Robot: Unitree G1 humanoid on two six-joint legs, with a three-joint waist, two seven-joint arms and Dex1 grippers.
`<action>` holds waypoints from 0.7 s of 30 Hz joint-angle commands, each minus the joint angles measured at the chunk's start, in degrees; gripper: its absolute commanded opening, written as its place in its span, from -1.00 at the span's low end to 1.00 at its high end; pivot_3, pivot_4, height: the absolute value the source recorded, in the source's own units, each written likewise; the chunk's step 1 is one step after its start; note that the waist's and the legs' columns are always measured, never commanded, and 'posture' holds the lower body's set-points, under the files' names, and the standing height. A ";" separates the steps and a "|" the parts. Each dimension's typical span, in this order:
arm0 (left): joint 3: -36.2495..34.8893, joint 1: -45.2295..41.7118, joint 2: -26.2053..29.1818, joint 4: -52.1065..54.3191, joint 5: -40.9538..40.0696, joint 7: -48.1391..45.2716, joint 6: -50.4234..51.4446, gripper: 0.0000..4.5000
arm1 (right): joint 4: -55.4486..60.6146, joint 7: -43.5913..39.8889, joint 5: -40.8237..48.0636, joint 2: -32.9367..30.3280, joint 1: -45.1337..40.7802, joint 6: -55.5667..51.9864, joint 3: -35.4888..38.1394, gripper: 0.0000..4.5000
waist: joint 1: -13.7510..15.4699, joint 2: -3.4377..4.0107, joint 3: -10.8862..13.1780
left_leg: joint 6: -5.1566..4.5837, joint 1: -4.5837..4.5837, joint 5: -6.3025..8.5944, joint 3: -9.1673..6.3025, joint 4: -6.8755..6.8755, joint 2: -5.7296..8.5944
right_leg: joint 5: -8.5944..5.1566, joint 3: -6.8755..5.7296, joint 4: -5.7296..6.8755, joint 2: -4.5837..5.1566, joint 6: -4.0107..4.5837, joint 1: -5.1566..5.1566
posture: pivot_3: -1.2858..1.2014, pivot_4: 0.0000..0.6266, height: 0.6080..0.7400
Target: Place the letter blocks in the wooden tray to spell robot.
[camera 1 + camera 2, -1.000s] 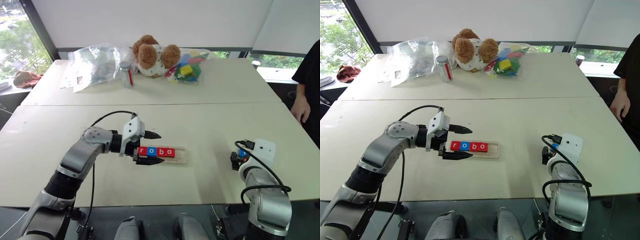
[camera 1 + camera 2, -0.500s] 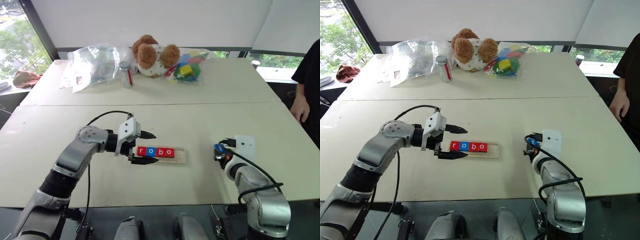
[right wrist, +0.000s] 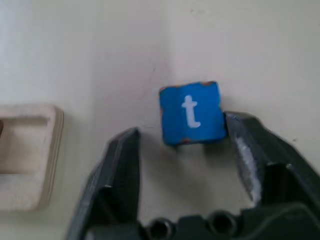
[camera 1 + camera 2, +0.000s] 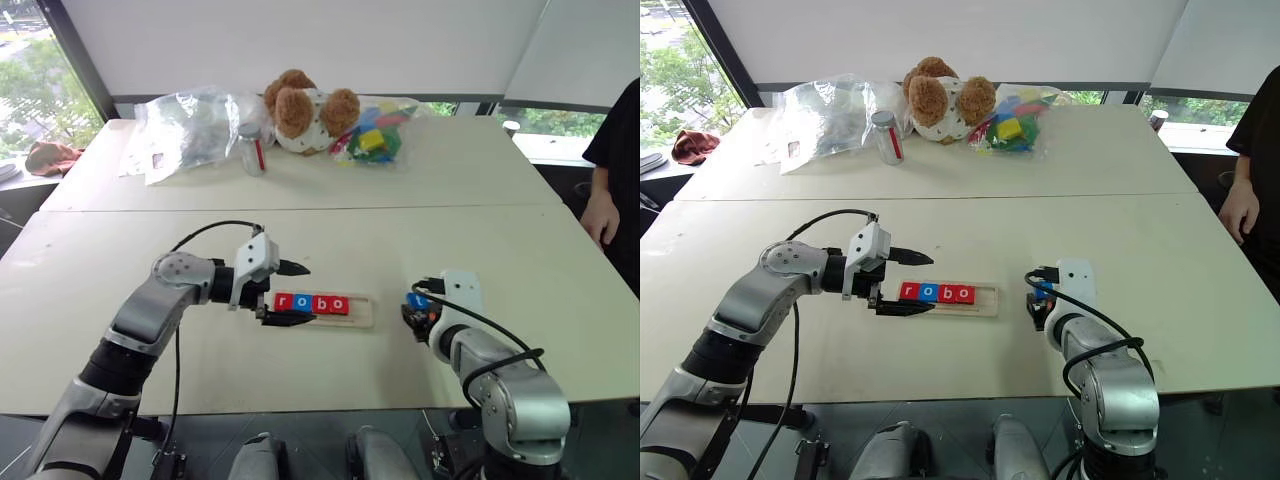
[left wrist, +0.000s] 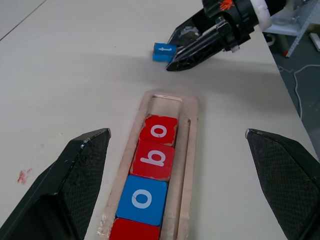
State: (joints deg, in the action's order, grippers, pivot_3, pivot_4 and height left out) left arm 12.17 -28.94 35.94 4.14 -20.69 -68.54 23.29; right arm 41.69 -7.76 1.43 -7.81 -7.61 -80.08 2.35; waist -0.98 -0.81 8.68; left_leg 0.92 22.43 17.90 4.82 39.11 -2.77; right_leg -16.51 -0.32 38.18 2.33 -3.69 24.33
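The wooden tray (image 4: 362,310) lies in the middle of the near table with four letter blocks in its groove: red r (image 4: 284,301), blue o (image 4: 303,302), red b (image 4: 321,303), red o (image 5: 159,131). The slot at its right end is bare. My left gripper (image 4: 310,294) is open, one finger on each side of the tray's left end. A blue t block (image 3: 191,112) lies on the table just right of the tray. My right gripper (image 3: 181,125) is open around it, and one finger looks to touch the block's edge.
At the back of the far table sit a teddy bear (image 4: 305,110), a clear plastic bag (image 4: 190,125), a small bottle (image 4: 253,148) and a bag of coloured blocks (image 4: 375,138). A person (image 4: 612,165) stands at the table's right edge.
My right gripper moved left toward the tray carrying the blue t block, then opened; the block now rests on the table. The left gripper stayed at the tray's left end.
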 commanded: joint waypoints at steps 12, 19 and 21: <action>-3.04 -2.07 2.35 -1.25 -1.37 -2.51 -0.49 1.00 | -1.73 -38.36 20.26 -29.60 -4.07 15.97 8.92 0.95 | 0.33 -0.04 0.05 | -0.12 0.02 0.07 -0.01 0.01 0.02 | 0.00 -0.02 -0.09 0.01 -0.01 -0.03 | 0.03 -0.52 1.00; -3.89 -2.15 4.49 -1.11 -0.92 -4.23 -1.06 1.00 | -39.67 -65.23 13.07 -44.40 -9.93 60.53 0.13 0.95 | -0.04 -0.26 0.19 | -0.25 -0.05 0.14 0.05 0.03 0.06 | 0.00 0.01 -0.21 0.00 -0.02 -0.16 | 0.03 -0.52 1.00; -4.51 -1.39 4.94 -0.17 -0.99 -3.54 -0.65 1.00 | -49.01 -68.25 10.40 -43.54 -14.48 68.19 -3.27 0.95 | -0.25 -0.24 0.20 | -0.25 -0.06 0.14 0.05 0.03 0.02 | 0.00 0.02 -0.18 -0.03 -0.02 -0.13 | 0.03 -0.52 1.00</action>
State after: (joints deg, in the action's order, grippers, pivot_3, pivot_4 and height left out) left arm 9.72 -30.33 40.02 2.21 -21.36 -72.36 23.15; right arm -2.79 -73.15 13.60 -51.42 -19.75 -18.63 0.35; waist -1.23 -1.05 8.88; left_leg 0.67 22.37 18.04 4.89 39.13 -2.77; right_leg -16.51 -0.30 38.03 2.28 -3.72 24.23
